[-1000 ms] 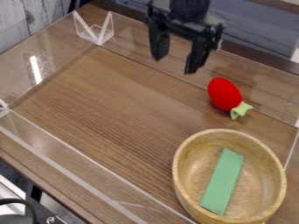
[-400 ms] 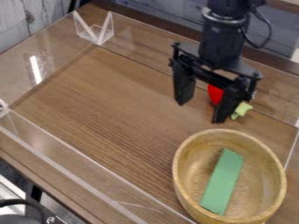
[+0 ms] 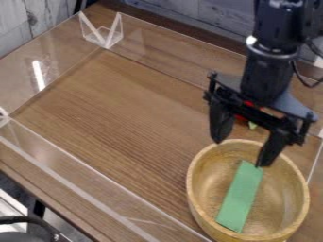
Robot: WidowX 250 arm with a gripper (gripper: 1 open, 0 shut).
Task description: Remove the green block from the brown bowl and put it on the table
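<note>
the green block (image 3: 240,198) lies flat inside the brown bowl (image 3: 202,216), down in the low part, so the round wall keeps it from sliding out. the gripper (image 3: 244,144) hangs over the far edge of the bowl with its jaws spread wide and nothing in them. i think they are wide so they can go around the block. it looks like the arm has to come nearer and go down first. the bowl's thick edge could get bumped on the way. the table (image 3: 108,113) has lots of flat wood where the block could go.
</note>
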